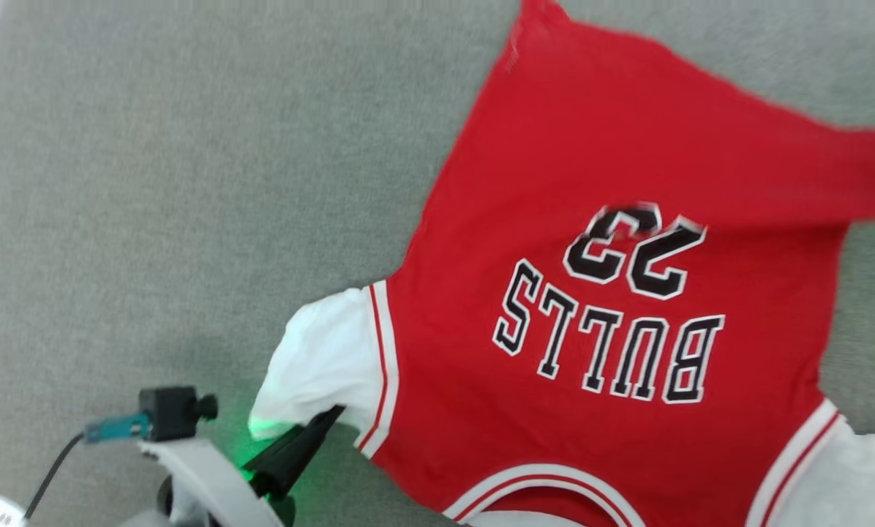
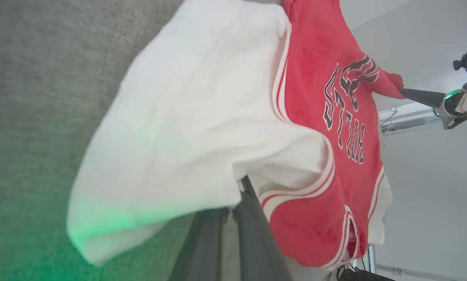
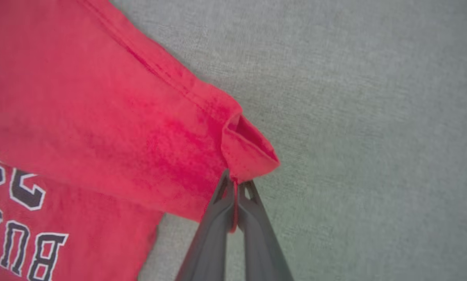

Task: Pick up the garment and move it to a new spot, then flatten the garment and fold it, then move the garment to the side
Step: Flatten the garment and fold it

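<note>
At the lower left of the head view, your left hand [image 1: 331, 419] is clamping tightly on the white sleeve [image 1: 320, 359] of the garment [image 1: 591, 168]. Your right hand [image 3: 235, 182] is gripping a folded red hem corner [image 3: 249, 152], likewise clamped tight. The garment is stretching between both hands over the grey surface [image 1: 152, 183], its black lettering [image 1: 613, 351] and number facing up, reading inverted toward you.

**Soft cloth lying on a matt grey surface**

The garment [image 1: 598, 146] is showing as soft, matt knitted cloth, its red faintly mottled. Its white sleeve [image 1: 320, 359] is looking slightly fuzzy and its lettering [image 1: 613, 351] flat and smooth. The grey surface [image 1: 152, 183] is reading as matt, fine-grained fabric. The left gripper [image 1: 333, 415] and right gripper [image 3: 235, 183] are looking like smooth, matt dark plastic.
</note>
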Robot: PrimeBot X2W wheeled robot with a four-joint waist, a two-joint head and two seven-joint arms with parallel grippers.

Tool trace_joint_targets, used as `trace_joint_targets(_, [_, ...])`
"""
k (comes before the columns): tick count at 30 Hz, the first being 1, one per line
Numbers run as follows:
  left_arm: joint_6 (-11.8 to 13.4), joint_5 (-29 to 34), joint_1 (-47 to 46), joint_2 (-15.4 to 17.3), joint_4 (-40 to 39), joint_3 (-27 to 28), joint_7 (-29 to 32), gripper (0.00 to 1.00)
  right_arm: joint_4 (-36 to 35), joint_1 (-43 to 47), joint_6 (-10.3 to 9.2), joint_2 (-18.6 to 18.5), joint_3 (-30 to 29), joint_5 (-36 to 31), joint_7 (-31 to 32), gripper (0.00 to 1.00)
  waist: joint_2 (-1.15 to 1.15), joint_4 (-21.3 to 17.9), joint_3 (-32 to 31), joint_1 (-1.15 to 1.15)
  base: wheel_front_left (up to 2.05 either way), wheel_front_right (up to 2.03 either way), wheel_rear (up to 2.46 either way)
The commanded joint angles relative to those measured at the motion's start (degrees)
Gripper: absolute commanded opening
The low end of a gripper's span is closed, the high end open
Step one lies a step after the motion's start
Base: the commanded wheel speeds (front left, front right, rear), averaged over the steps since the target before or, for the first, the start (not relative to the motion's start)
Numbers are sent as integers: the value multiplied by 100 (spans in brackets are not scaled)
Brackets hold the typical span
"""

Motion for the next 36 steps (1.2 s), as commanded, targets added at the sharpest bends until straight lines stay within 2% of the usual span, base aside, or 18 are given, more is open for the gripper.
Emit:
trace_joint_targets(1, [24,-23,61,39,11,17,-39,0,-112,189,-9,-67,-82,65,4,0,0,-199,-247,0,0,0,0])
trace_joint_targets(4, [23,-75,219,141,-20,51,-177,0,-796,1076,-9,-223,-365,374,156,0,0,-327,-352,0,0,0,0])
trace_joint_targets(8, [23,-133,349,265,-85,123,-312,0,-1664,2271,-9,-231,-825,607,476,0,0,-467,-450,0,0,0,0])
trace_joint_targets(13, [21,-113,387,366,-58,180,-385,0,-2699,3644,-9,12,-1268,631,764,0,0,-548,-472,0,0,0,0])
trace_joint_targets(16, [21,-99,354,369,-25,205,-405,0,-3158,4336,-9,185,-1331,535,894,0,0,-565,-456,0,0,0,0])
trace_joint_targets(23, [21,-88,320,340,66,241,-440,0,-3691,5484,-9,615,-872,559,1094,0,0,-563,-426,0,0,0,0])
trace_joint_targets(29, [21,-81,305,309,137,247,-462,0,-3683,5673,-9,741,-418,429,761,0,0,-554,-446,0,0,0,0])
trace_joint_targets(30, [21,-80,311,318,140,249,-454,0,-3705,5589,-9,741,-413,367,581,24,0,-561,-449,0,0,0,0])
trace_joint_targets(31, [21,-81,317,324,141,246,-452,0,-3774,5538,-9,640,-329,300,453,95,0,-561,-455,0,0,0,0])
trace_joint_targets(32, [21,-85,326,339,141,243,-445,0,-3857,5513,-9,518,-250,251,317,100,0,-561,-463,0,0,0,0])
trace_joint_targets(36, [21,-120,397,377,131,266,-470,0,-4149,5481,-9,274,-556,342,-127,100,0,-592,-488,0,0,0,0])
